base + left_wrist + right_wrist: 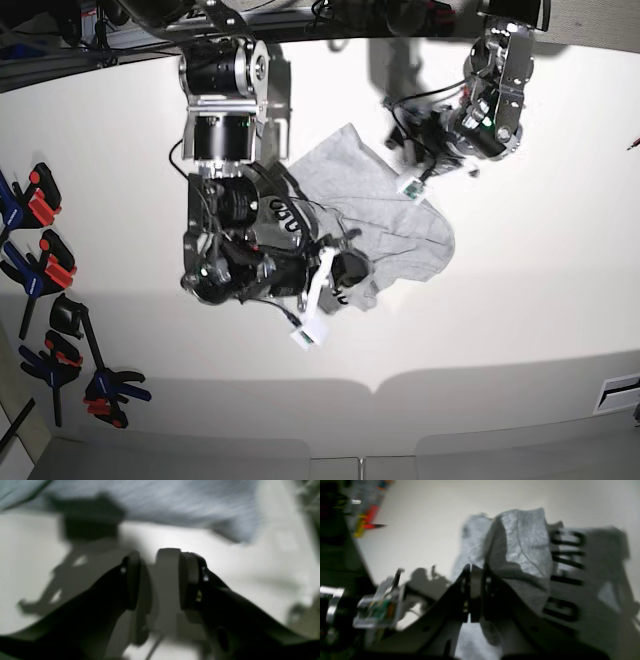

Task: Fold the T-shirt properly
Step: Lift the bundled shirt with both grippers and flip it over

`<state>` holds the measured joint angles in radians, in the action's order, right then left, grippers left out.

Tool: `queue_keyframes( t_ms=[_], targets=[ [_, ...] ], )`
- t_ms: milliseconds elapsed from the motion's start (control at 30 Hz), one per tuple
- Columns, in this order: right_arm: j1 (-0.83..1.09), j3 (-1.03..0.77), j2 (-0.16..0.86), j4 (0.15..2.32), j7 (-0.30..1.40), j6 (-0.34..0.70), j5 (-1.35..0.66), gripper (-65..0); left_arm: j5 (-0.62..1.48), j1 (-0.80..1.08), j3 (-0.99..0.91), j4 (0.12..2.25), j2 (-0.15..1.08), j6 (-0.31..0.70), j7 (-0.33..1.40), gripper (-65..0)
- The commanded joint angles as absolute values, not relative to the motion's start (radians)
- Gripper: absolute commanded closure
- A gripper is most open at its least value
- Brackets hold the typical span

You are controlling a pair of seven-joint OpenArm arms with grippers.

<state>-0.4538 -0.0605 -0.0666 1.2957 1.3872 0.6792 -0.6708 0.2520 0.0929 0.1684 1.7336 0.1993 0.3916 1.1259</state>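
— What's the right gripper (pixel 476 592) doing?

— From its wrist view I see the jaws pressed close together with a fold of the T-shirt (pixel 522 552) bunched up against them; it looks clenched on the cloth, though the blur keeps me from seeing the exact pinch. Past the fold, black letters run along the flat part of the shirt. The base view shows none of that grip, since the arm covers it there.

— And the left?

— The left gripper (pixel 160 580) hangs released: I see pale table (pixel 250 562) through the gap between its pads, with nothing in it. Grey cloth lies beyond, across the top of that view, apart from the fingertips.

— Where does the shirt sit overall?

— Only the base view tells me that. The T-shirt (pixel 385 215) lies crumpled around the middle of the white table (pixel 540 330), between the two arms, with the right gripper (pixel 345 270) at its near edge and the left gripper (pixel 405 135) at its far edge. Clamps (pixel 45 275) lie well apart along the table's left side.
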Motion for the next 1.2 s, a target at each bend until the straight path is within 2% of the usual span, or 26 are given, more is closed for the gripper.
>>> queue_keyframes(
  t_ms=[0,67,133,233,400,567,767,900,1167],
  targets=[
    [-0.468,-0.059,-0.069,1.330,1.393,0.693,-0.727,0.0,0.220,0.078,0.148,1.784,0.203,0.388,1.106,-23.1],
    [-0.433,-0.059,-0.069,1.370,1.396,0.693,-0.800,0.0,0.093,0.080,0.105,1.831,0.203,0.359,1.106,-23.1],
    [-0.392,-0.059,-0.069,1.418,1.396,0.693,-0.875,0.0,-0.024,0.080,0.043,1.856,0.203,0.282,1.098,-23.1],
    [-0.329,-0.059,-0.069,1.500,1.396,0.693,-0.984,0.0,-0.109,0.080,-0.065,1.861,0.203,0.224,1.064,-23.1],
    [-0.228,-0.058,-0.069,1.621,1.396,0.693,-1.085,0.0,-0.054,0.082,-0.191,1.861,0.203,0.193,1.062,-23.1],
    [-0.147,-0.059,-0.049,1.642,1.396,0.695,-1.084,0.0,0.044,0.083,-0.202,1.861,0.202,0.194,1.062,-23.1],
    [-0.070,-0.058,0.031,1.642,1.396,0.698,-1.087,0.0,0.123,0.083,-0.202,1.861,0.202,0.195,1.060,-23.1],
    [-0.030,-0.055,0.088,1.642,1.396,0.698,-1.159,0.0,0.142,0.083,-0.202,1.861,0.202,0.198,1.060,-23.1],
    [0.006,0.036,0.161,1.642,1.396,0.698,-1.144,0.0,0.142,0.083,-0.202,1.861,0.202,0.198,1.057,-23.1]
  ],
)
